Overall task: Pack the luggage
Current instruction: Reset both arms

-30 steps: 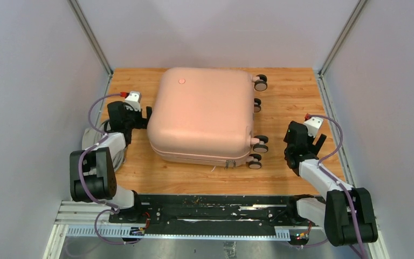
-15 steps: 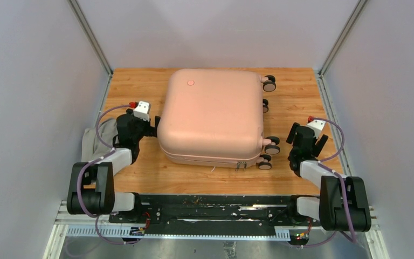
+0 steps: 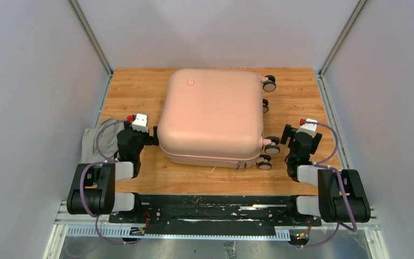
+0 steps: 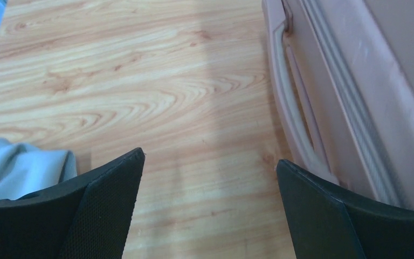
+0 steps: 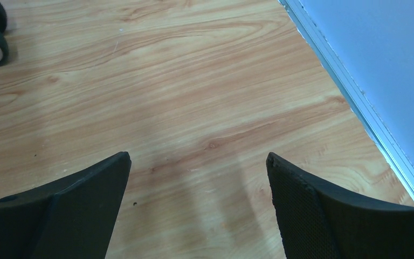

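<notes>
While the luggage (image 3: 211, 116) sits shifted rightward, left claw (image 4: 210, 156) and right claw (image 5: 198, 155) drawn back, both released, empty.

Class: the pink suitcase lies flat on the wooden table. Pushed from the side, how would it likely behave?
The luggage would probably slide, not roll: its wheels stick out sideways, not down. Its smooth, rounded shell looks stiff, so it should shift as one piece. Lying broad and low, it seems unlikely to tip.
</notes>
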